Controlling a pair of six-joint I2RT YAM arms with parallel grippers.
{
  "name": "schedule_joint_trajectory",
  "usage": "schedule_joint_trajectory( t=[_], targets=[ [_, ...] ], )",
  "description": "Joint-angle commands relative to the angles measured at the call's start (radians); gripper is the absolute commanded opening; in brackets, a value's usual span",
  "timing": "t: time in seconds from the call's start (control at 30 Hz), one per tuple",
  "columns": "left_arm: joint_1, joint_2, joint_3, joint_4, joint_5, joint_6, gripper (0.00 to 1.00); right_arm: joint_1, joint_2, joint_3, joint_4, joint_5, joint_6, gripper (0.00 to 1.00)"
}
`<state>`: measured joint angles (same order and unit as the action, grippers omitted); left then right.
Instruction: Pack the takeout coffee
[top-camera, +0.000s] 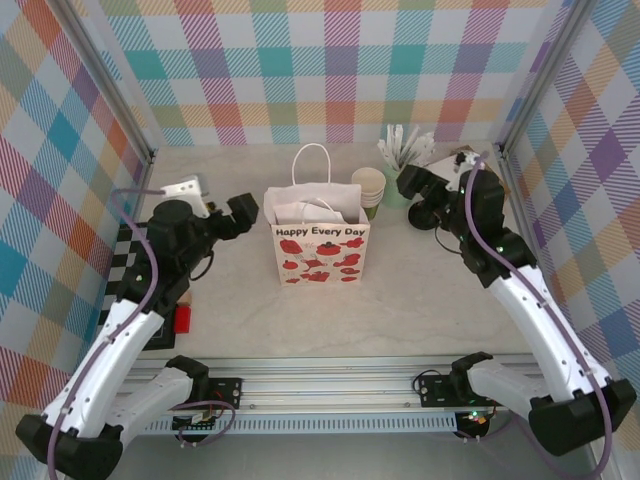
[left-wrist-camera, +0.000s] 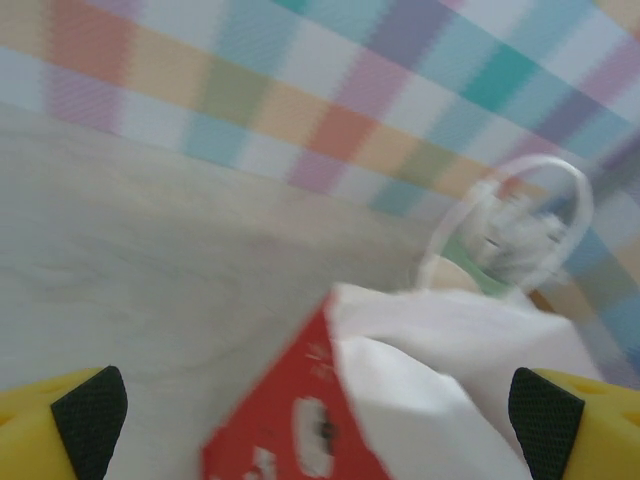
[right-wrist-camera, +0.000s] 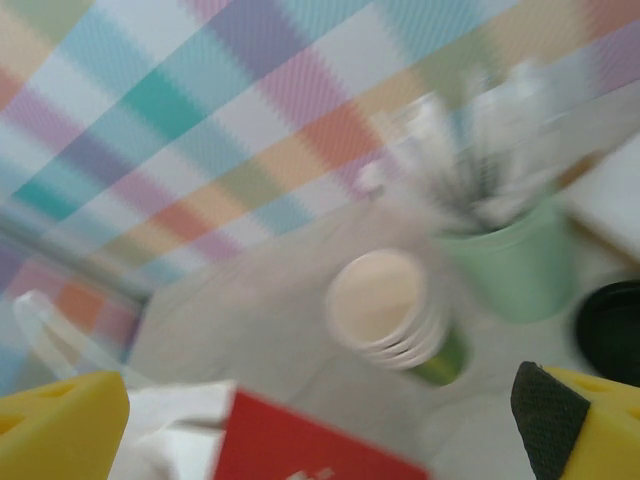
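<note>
The takeout coffee cup (top-camera: 369, 189) stands open just behind the right rear corner of the paper bag (top-camera: 317, 240). It is cream inside with a green wall and stacked rims (right-wrist-camera: 388, 306). A round black lid (right-wrist-camera: 610, 330) lies on the table to its right. The bag is white with red prints, upright, its mouth open and white paper inside (left-wrist-camera: 440, 380). My left gripper (top-camera: 232, 212) is open beside the bag's left top edge, with the bag's corner below its jaws (left-wrist-camera: 318, 420). My right gripper (top-camera: 413, 184) is open to the right of the cup, aimed at it (right-wrist-camera: 315, 430).
A pale mint cup of white wrapped sticks (top-camera: 402, 160) stands just right of the coffee cup. A black-and-white checkered board (top-camera: 126, 258) and a red block (top-camera: 182, 318) lie at the left. Plaid walls close in three sides.
</note>
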<state>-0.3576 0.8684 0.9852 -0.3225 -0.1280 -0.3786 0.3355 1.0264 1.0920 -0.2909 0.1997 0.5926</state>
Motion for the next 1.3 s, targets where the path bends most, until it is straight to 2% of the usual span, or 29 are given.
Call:
schedule_joint_trajectory(
  t=[0.0, 0.07, 0.13, 0.2, 0.3, 0.4, 0.57, 0.63, 0.77, 0.9, 0.93, 1.03, 1.1, 1.17, 1.27],
  targets=[
    [0.032, -0.023, -0.037, -0.127, -0.456, 0.086, 1.00, -0.049, -0.002, -0.088, -0.051, 0.373, -0.055, 1.00],
    [0.064, -0.036, -0.096, -0.110, -0.604, 0.106, 1.00, -0.136, 0.024, -0.125, -0.089, 0.370, -0.046, 1.00],
    [0.104, -0.039, -0.152, -0.083, -0.662, 0.119, 1.00, -0.208, 0.066, -0.145, -0.129, 0.343, -0.048, 1.00],
    [0.144, -0.034, -0.206, -0.041, -0.654, 0.136, 1.00, -0.261, 0.107, -0.186, -0.105, 0.313, -0.104, 1.00],
    [0.187, -0.015, -0.310, 0.079, -0.645, 0.179, 1.00, -0.325, 0.157, -0.298, 0.050, 0.230, -0.193, 1.00],
    [0.239, 0.007, -0.401, 0.153, -0.629, 0.152, 1.00, -0.417, 0.236, -0.371, 0.171, 0.068, -0.208, 1.00],
    [0.326, 0.083, -0.539, 0.322, -0.401, 0.108, 1.00, -0.471, 0.369, -0.421, 0.358, -0.138, -0.341, 1.00],
    [0.331, 0.135, -0.548, 0.364, -0.334, 0.120, 1.00, -0.471, 0.417, -0.420, 0.401, -0.204, -0.395, 1.00],
    [0.332, 0.262, -0.567, 0.553, -0.218, 0.229, 1.00, -0.473, 0.474, -0.437, 0.538, -0.298, -0.441, 1.00],
    [0.337, 0.431, -0.528, 0.669, -0.111, 0.269, 1.00, -0.472, 0.496, -0.484, 0.730, -0.364, -0.455, 1.00],
    [0.337, 0.465, -0.510, 0.692, -0.068, 0.278, 1.00, -0.469, 0.501, -0.479, 0.727, -0.389, -0.471, 1.00],
    [0.337, 0.542, -0.518, 0.873, 0.023, 0.295, 1.00, -0.445, 0.485, -0.522, 0.793, -0.437, -0.522, 1.00],
    [0.334, 0.571, -0.523, 0.946, 0.040, 0.344, 1.00, -0.398, 0.468, -0.619, 0.967, -0.450, -0.592, 1.00],
    [0.335, 0.613, -0.559, 1.043, 0.088, 0.374, 1.00, -0.334, 0.472, -0.704, 1.120, -0.402, -0.658, 1.00],
    [0.315, 0.693, -0.648, 1.286, 0.126, 0.411, 1.00, -0.317, 0.486, -0.763, 1.243, -0.300, -0.636, 1.00]
  ],
)
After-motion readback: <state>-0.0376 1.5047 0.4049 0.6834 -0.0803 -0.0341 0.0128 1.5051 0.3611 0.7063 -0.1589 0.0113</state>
